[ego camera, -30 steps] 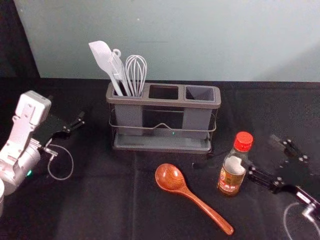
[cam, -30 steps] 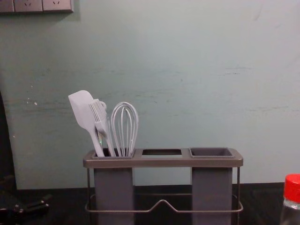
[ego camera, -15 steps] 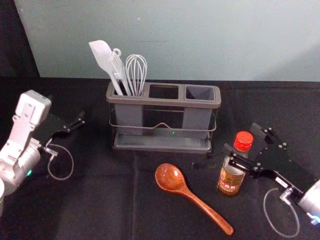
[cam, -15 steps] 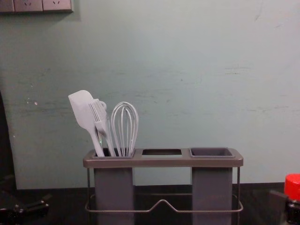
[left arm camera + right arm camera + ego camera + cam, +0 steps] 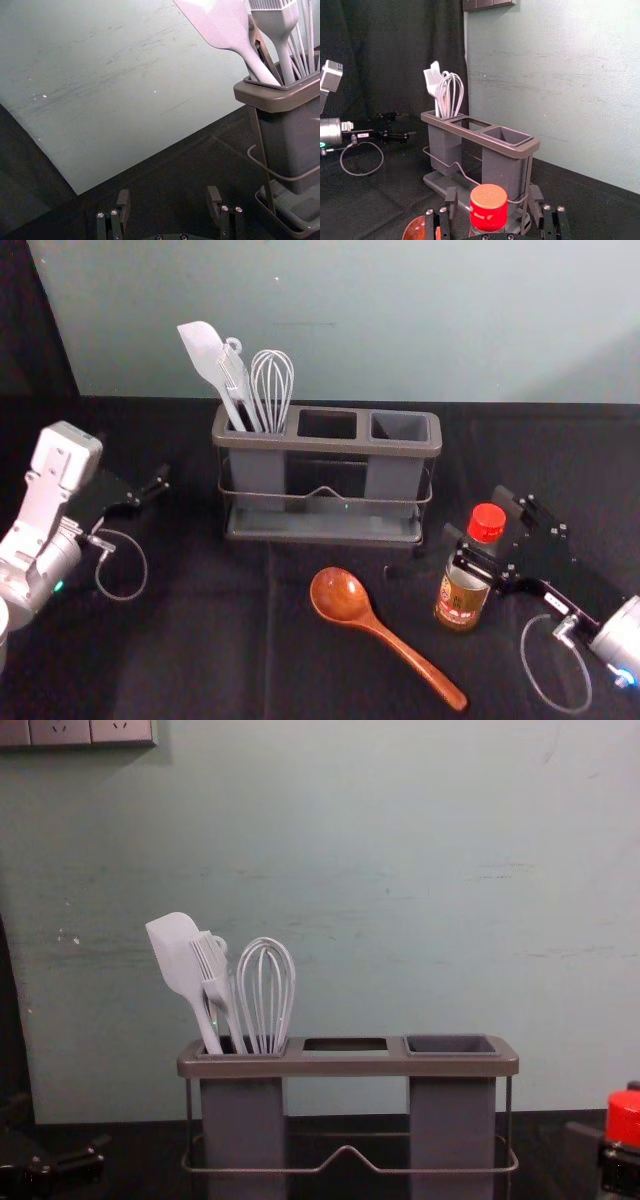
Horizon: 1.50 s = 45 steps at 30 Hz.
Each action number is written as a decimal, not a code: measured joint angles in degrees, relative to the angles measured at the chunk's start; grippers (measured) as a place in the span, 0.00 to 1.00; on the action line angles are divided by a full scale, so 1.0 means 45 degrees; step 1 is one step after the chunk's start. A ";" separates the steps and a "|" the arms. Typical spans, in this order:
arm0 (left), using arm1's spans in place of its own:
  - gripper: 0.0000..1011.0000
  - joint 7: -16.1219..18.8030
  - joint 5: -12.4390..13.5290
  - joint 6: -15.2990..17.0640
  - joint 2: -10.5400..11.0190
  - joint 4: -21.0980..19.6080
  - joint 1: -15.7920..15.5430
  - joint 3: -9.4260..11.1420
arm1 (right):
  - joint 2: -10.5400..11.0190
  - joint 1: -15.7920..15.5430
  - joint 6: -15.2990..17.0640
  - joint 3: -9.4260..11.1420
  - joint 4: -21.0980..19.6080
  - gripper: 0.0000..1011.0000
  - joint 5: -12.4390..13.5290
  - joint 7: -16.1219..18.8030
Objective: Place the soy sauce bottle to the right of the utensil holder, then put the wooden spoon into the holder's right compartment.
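In the head view, the right gripper (image 5: 477, 514) stands open with its fingers on either side of the upright soy sauce bottle (image 5: 462, 592), near its neck. The right wrist view has the red cap (image 5: 488, 206) between the open fingers of the right gripper (image 5: 493, 194), with gaps beside it. Left of and behind the bottle is the utensil holder (image 5: 325, 445); its right compartment (image 5: 400, 428) is empty. The wooden spoon (image 5: 345, 597) lies in front, handle toward the near right. The left gripper (image 5: 150, 490) is parked at the left; in its wrist view, the left gripper (image 5: 168, 196) is open.
A white spatula (image 5: 205, 350), a brush and a whisk (image 5: 272, 385) stand in the holder's left compartment. Behind the black-covered table (image 5: 200, 640) rises a pale wall (image 5: 400, 320). Free table lies between the left arm and the spoon.
The right gripper has come in from the right and moved its fingers around the bottle's upper part. Bottle, spoon, holder and left arm stay where they were.
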 joint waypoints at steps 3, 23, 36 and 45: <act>0.99 0.0000 0.0000 0.0000 0.0000 0.0000 0.0001 0.0000 | -0.0075 -0.0018 0.0043 0.0072 0.0001 0.82 -0.0031 0.0091; 0.99 0.0000 0.0000 0.0000 0.0001 0.0000 0.0001 0.0000 | -0.0454 -0.0253 0.0315 0.0636 -0.0350 0.38 -0.0299 0.0562; 0.99 0.0000 0.0000 0.0000 0.0000 0.0000 0.0001 0.0000 | -0.0785 0.0244 0.0706 0.1100 -0.0526 0.38 -0.0664 0.0569; 0.99 0.0000 0.0000 0.0000 0.0000 0.0000 0.0000 0.0000 | -0.1340 0.1067 0.1193 0.1101 0.0052 0.38 -0.0988 0.0237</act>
